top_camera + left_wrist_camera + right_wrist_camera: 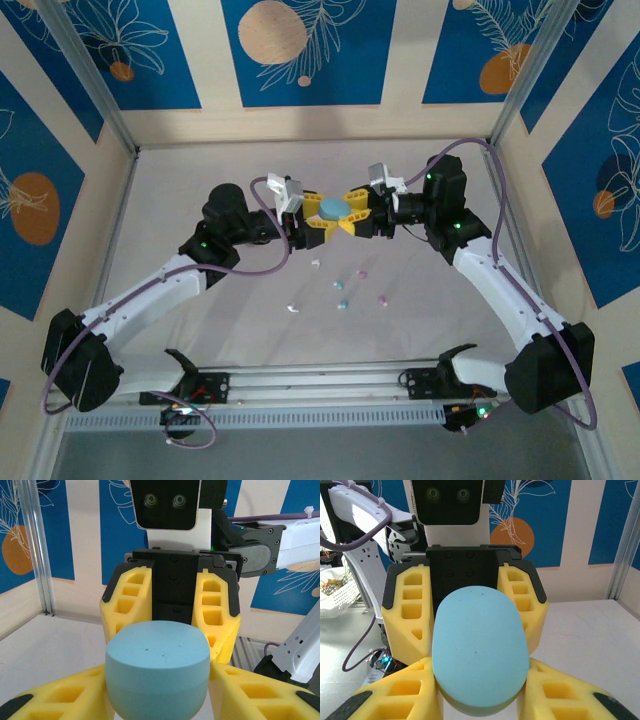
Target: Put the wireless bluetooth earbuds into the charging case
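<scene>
The left pincer [313,218] and the right pincer [356,214] both squeeze 1 blue case [332,208] above the bench [200,190], toward its far edge. 6 tiny earbuds [340,286] lie loose near the bench's middle.

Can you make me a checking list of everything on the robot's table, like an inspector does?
Surface: pale table, flat.
Job's things: light blue charging case held up off the table, looks closed; white earbuds, teal earbuds and pink earbuds lie loose below it, two of each.
Clutter: nothing seen.
Grippers: left gripper and right gripper face each other, both closed on the case.
Cables: purple cables run along each arm, away from the buds.
Surroundings: blue leaf-patterned wall panels, metal frame posts.
</scene>
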`<state>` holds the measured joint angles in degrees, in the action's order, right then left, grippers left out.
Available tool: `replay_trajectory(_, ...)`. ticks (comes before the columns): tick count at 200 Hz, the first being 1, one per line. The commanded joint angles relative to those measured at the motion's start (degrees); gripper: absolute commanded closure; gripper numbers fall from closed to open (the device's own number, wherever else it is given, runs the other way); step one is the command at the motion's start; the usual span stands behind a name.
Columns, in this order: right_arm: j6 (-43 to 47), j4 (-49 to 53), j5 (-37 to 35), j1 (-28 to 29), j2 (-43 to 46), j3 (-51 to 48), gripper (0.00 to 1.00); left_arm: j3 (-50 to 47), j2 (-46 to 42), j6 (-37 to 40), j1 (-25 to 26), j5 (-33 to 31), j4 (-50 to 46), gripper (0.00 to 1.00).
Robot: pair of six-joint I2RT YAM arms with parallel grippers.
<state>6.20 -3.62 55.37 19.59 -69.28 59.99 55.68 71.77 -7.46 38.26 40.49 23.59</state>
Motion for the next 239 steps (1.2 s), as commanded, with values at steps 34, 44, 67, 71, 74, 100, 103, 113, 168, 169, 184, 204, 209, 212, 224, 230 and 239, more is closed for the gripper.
replay_trajectory(34, 1.54, 2.65, 0.79, -0.25, 0.37, 0.11, 0.68, 0.94, -0.43, -0.37, -0.11, 0.88, 4.01, 0.49)
replay_trajectory(44, 1.62, 2.61, 0.8, -0.33, 0.46, 0.05, 0.68, 0.92, -0.41, -0.46, -0.12, 0.99, 3.96, 0.49)
replay_trajectory(67, 0.56, 1.26, 0.67, -0.37, 0.72, -0.04, 0.68, 1.01, -0.31, -0.03, -0.12, 1.02, 2.77, 0.49)
replay_trajectory(71, 0.22, 0.83, 0.69, -0.41, 0.74, -0.12, 0.68, 1.08, -0.31, 0.09, -0.12, 1.02, 2.43, 0.49)
replay_trajectory(74, -0.02, 0.51, 0.75, -0.47, 0.84, -0.21, 0.68, 1.15, -0.31, 0.28, -0.12, 1.0, 2.14, 0.48)
replay_trajectory(100, -0.57, -0.27, 0.95, -0.76, 0.99, -0.34, 0.68, 1.51, -0.88, 2.39, -0.12, 0.28, -1.04, 0.46)
replay_trajectory(103, -0.56, -0.18, 1.03, -0.74, 0.99, -0.39, 0.68, 1.53, -0.97, 2.58, -0.07, 0.04, -1.25, 0.46)
replay_trajectory(113, -0.58, -0.1, 1.18, -0.87, 1.02, -0.37, 0.68, 1.47, -1.28, 3.09, -0.07, -0.75, -1.78, 0.46)
replay_trajectory(168, 0.14, 1.28, 0.56, -0.87, 1.6, -1.26, 0.68, 1.7, 0.11, 2.24, -0.07, 0.1, -0.35, 0.48)
replay_trajectory(169, 0.13, 1.22, 0.5, -0.87, 1.6, -1.27, 0.68, 1.66, 0.16, 2.26, -0.05, 0.11, -0.32, 0.48)
replay_trajectory(184, 0.03, 0.51, 0.11, -0.87, 1.8, -1.7, 0.68, 1.71, 0.73, 2.12, -0.12, 0.29, 0.3, 0.48)
replay_trajectory(204, 0.04, 0.23, 0.09, -1.05, 1.82, -1.85, 0.68, 1.46, 1.09, 2.15, -0.11, 0.25, 0.99, 0.48)
replay_trajectory(209, 0.04, 0.2, 0.08, -1.09, 1.82, -1.89, 0.68, 1.35, 1.16, 2.26, -0.1, 0.2, 1.07, 0.48)
replay_trajectory(212, -0.01, 0.17, 0.15, -1.2, 1.79, -1.87, 0.68, 1.36, 1.14, 2.34, -0.11, 0.2, 1.16, 0.48)
replay_trajectory(224, 0.04, 0.12, 0.55, -1.6, 1.73, -2.11, 0.68, 1.0, 1.25, 2.7, -0.05, 0.29, 1.68, 0.47)
replay_trajectory(230, -0.06, -0.05, 0.79, -1.81, 1.77, -2.23, 0.68, 0.84, 1.28, 2.89, -0.11, 0.29, 2.0, 0.47)
replay_trajectory(239, -0.04, 0.07, 1.31, -2.1, 1.64, -2.24, 0.68, 0.62, 1.37, 3.07, -0.12, 0.22, 2.47, 0.47)
